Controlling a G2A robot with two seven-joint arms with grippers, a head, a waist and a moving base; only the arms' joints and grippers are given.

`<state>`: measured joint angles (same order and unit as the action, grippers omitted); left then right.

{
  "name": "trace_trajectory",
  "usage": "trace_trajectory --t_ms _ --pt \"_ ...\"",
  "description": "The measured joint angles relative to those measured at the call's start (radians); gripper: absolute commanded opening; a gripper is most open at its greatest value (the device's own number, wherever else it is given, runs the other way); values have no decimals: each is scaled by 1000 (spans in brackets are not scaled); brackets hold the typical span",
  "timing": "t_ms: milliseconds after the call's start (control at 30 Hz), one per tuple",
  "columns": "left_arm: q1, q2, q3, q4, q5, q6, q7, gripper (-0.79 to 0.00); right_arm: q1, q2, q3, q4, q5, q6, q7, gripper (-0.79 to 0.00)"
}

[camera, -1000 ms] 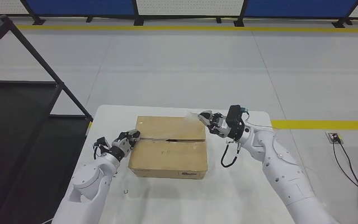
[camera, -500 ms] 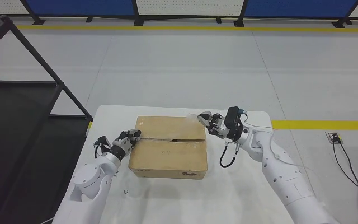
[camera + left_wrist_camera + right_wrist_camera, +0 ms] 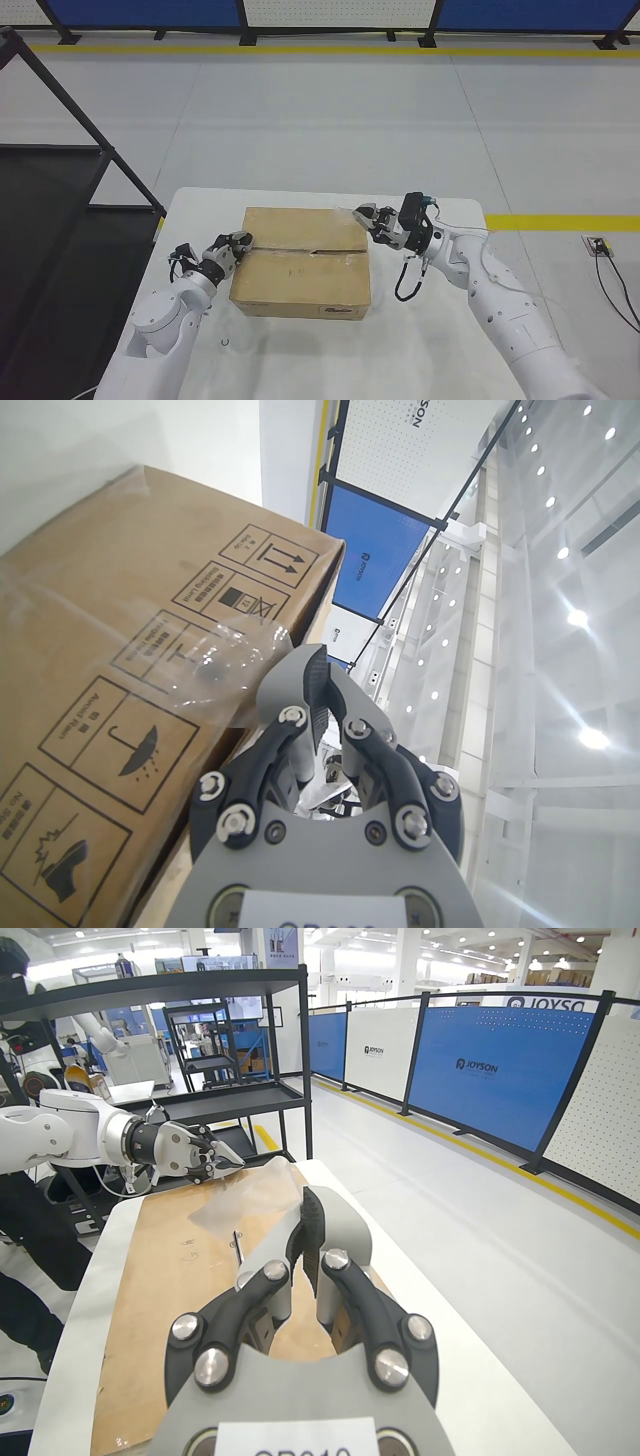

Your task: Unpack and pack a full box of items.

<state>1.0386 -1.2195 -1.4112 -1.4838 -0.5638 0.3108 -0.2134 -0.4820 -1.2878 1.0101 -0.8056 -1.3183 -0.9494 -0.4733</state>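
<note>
— While we are going over the top view, how many things are you counting?

— One brown cardboard box [image 3: 300, 265], flaps closed, is sitting in the middle of one white rectangular table [image 3: 430, 340]. Two grippers are flanking it. The left gripper [image 3: 238, 242] is sitting at one end by the seam. The right gripper [image 3: 362, 213] is hanging at the opposite end's far corner, with one wisp of clear plastic film [image 3: 345, 210] beside it. Smooth grey floor is spreading all around, crossed by a yellow floor line [image 3: 300, 48].

— And the left wrist view?

— The left gripper [image 3: 325, 670] is pressing its ribbed black pads together, nothing showing between them. One crinkled clear tape patch [image 3: 230, 650] is clinging to the printed side of the brown cardboard box [image 3: 100, 625], just beside the fingers.

— The right wrist view?

— The right gripper [image 3: 309, 1213] is pinching its pads together on an edge of the clear plastic film [image 3: 240, 1203], which is lifting off the box's matte top. Beyond it, the left gripper [image 3: 235, 1164] is pointing closed tips at the far end. One black metal shelf rack [image 3: 235, 1098] and a row of blue and white partition panels [image 3: 480, 1078] are standing in the bright hall.
</note>
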Motion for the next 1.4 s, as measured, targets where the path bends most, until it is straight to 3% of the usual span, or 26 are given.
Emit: trace_trajectory --t_ms 300,500,767,833,1167,1233,1333,1400 --pt "0 -1 4 -5 11 5 -1 -785 0 5 0 5 -22 -9 -13 -502" --pt "1 -2 5 -5 16 12 -1 -785 -4 10 8 5 -31 -8 -24 -471" --pt "-1 -3 6 0 22 20 -3 -785 -18 20 22 -8 -39 -15 -32 -397" --pt "-2 -3 6 0 23 22 -3 -785 -21 22 24 -10 -40 -16 -31 -277" --pt "-2 -4 3 1 26 24 -3 -785 -31 29 35 -19 -38 -12 -32 -246" --pt "-2 -4 2 3 26 24 -4 -785 -34 31 37 -21 -38 -12 -34 -225" --pt "-2 -4 2 4 26 25 -4 -785 -38 33 40 -24 -37 -12 -36 -132" --pt "-2 -4 2 5 27 25 -4 -785 -40 35 43 -26 -37 -12 -36 -123"
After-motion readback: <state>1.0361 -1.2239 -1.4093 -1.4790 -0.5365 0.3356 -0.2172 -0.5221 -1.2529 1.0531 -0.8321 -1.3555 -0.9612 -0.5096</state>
